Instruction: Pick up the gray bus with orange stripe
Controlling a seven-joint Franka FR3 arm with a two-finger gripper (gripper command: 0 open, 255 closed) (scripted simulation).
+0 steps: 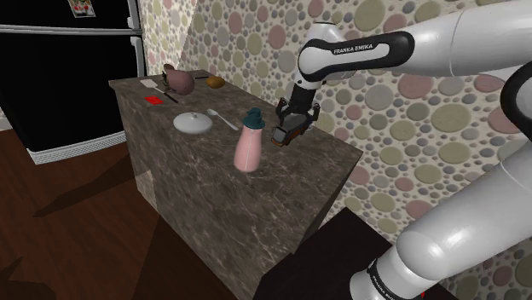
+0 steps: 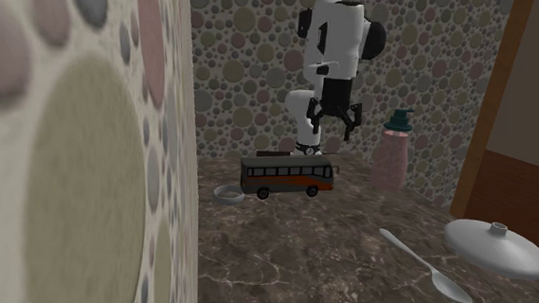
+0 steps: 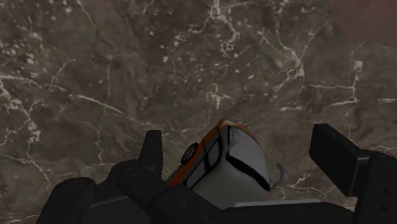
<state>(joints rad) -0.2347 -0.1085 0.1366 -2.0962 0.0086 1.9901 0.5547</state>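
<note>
Finding: domestic kitchen. A tall black refrigerator [image 1: 68, 85] stands at the far wall. Near it is a free-standing counter [image 1: 290, 170] with a dark brown, white-veined marble pattern.

Household items on the counter:
- a pink pump bottle with a teal dispenser head [image 1: 249, 143]
- a shallow white domed lid with a knob [image 1: 193, 123]
- a pale spoon [image 1: 223, 118]

The walls carry beige wallpaper printed with pink, olive and grey dots [image 1: 409, 102]. The floor is dark reddish wood boards [image 1: 77, 230]. A brown wooden door frame [image 2: 496, 101] shows at the second exterior view's right.
</note>
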